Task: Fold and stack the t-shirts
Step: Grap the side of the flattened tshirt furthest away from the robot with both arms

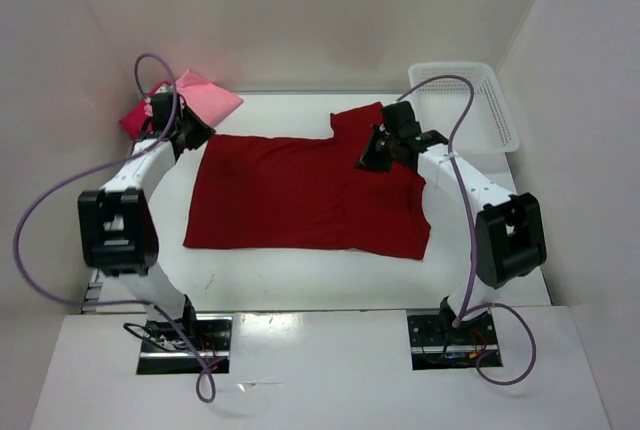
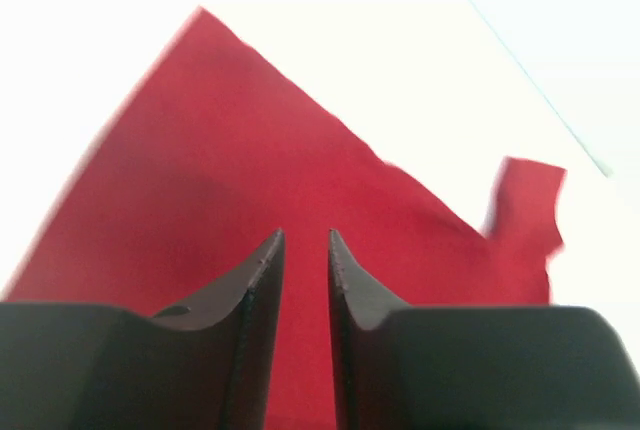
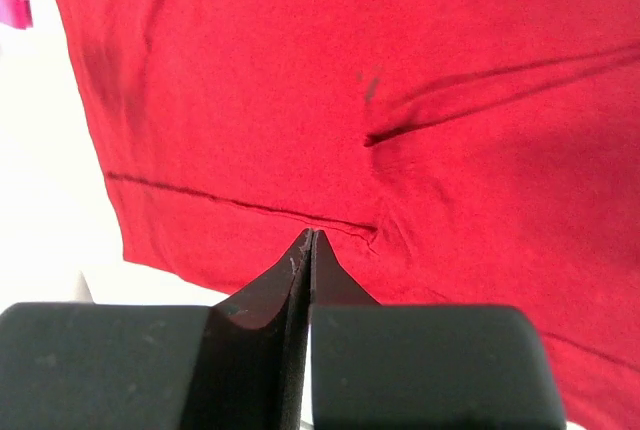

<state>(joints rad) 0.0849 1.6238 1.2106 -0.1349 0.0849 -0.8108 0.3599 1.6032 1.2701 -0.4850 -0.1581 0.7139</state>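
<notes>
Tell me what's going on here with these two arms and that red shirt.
A dark red cloth t-shirt lies spread on the white table. The right gripper is shut, tips at a crease near its far right sleeve; the left gripper hangs over its far left corner, jaws slightly apart. A light pink shirt and a bright magenta shirt sit beyond the left arm.

The dark shirt (image 1: 300,195) is plain deep red, with no print. The pink shirt (image 1: 212,98) is pale, and the magenta shirt (image 1: 133,120) is vivid. The basket (image 1: 470,100) is a white lattice. The table (image 1: 300,275) is white. The arms (image 1: 135,172) are white with black joints, and their cables (image 1: 152,56) are lilac.
</notes>
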